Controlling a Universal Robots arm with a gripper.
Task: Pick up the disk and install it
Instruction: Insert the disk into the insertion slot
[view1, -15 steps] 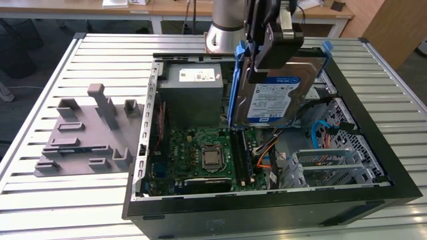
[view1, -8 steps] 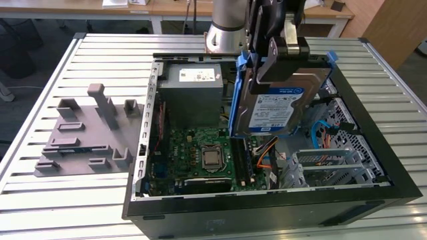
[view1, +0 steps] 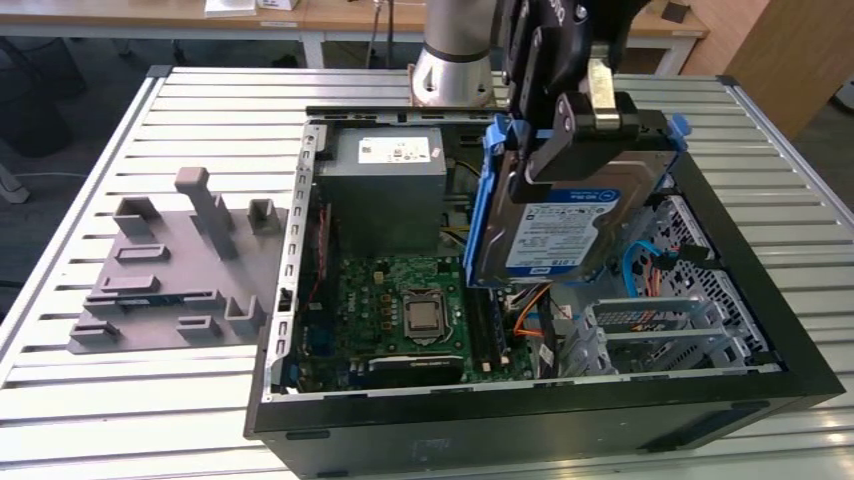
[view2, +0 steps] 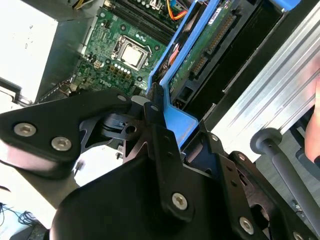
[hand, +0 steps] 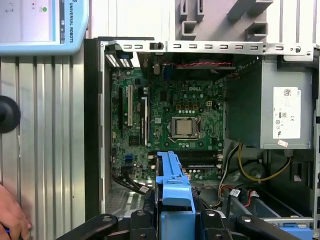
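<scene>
The disk (view1: 554, 228), a silver hard drive with a blue-and-white label and a blue plastic frame, hangs tilted on edge above the right half of the open computer case (view1: 534, 425). My gripper (view1: 583, 118) is shut on its upper end, with the black fingers clamping the blue frame. In both wrist views the frame's blue edge (view2: 176, 119) (hand: 174, 184) juts out from between the fingers (view2: 156, 107), over the green motherboard (hand: 175, 115).
A grey power supply box (view1: 387, 190) stands at the case's back. A silver drive cage (view1: 667, 330) sits under the disk, near orange and blue cables. A grey plastic fixture (view1: 174, 265) lies on the slatted table at the exterior view's left. A person's hand (hand: 12, 215) rests beside the case.
</scene>
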